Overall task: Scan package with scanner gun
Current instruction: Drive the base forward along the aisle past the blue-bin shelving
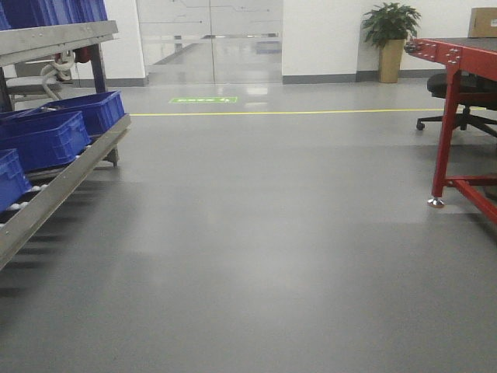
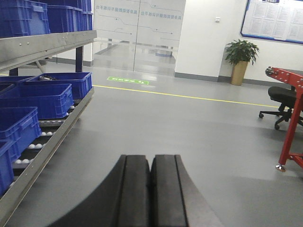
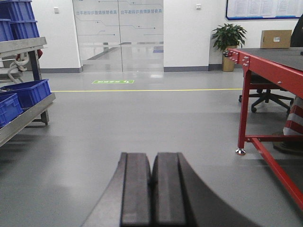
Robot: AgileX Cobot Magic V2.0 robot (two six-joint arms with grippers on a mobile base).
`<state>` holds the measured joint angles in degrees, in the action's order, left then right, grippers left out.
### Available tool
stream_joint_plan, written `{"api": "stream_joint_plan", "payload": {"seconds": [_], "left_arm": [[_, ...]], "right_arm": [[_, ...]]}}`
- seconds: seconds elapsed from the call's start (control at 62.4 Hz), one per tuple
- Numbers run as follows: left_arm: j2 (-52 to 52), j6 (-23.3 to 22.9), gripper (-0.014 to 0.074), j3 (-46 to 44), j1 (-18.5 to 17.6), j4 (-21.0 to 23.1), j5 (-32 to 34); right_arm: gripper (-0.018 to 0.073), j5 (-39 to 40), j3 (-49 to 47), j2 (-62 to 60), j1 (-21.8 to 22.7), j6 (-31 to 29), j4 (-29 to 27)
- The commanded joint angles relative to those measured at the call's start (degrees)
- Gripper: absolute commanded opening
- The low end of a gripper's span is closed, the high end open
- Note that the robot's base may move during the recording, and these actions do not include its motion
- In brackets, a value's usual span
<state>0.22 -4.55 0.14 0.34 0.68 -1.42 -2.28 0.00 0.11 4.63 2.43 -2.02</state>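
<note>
The left gripper (image 2: pixel 150 161) ends in two matte black, rubbery fingers with curved outer flanks. Their flat inner faces are pressed together along a thin seam, with nothing between them. At its 10 o'clock, blue plastic crates (image 2: pixel 45 97) with ribbed walls sit on a sloped grey metal rack (image 2: pixel 47 45) lined with small white rollers (image 2: pixel 35 145). The right gripper (image 3: pixel 152 158) has the same shape and finish, and its fingers are also closed on nothing.

Neither the package nor the scanner gun can be made out in any view. A brown cardboard box (image 3: pixel 276 39) stands on the far end of a red table (image 3: pixel 265 68), well away at the right gripper's 1 o'clock. It is too small to tell whether it is the package.

The floor (image 1: pixel 272 233) is smooth, glossy grey and reflects the ceiling light. It is crossed at 12 o'clock by a thin yellow line (image 1: pixel 295 113), with a green floor sign (image 1: pixel 203 99) just beyond. Frosted glass doors (image 1: pixel 210 39) are set in the white back wall. To their right stands a potted plant (image 1: pixel 390 23) in a tall tan planter. The red table has painted steel legs and a dark top, and a black office chair (image 2: pixel 284 97) is parked beneath it.
</note>
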Motion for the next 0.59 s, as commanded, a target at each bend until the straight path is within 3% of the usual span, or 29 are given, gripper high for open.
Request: {"api": "stream_joint_plan", "payload": {"seconds": [0.0, 0.577], "left_arm": [[-0.2, -0.1, -0.0111, -0.1, 0.0, 0.4, 0.8], [-0.2, -0.1, -0.0111, -0.1, 0.0, 0.4, 0.8]], "right_arm": [[-0.0169, 1.1, 0.0, -0.1, 0.3, -0.4, -0.2], [-0.0169, 1.1, 0.0, -0.1, 0.3, -0.4, -0.2]]}}
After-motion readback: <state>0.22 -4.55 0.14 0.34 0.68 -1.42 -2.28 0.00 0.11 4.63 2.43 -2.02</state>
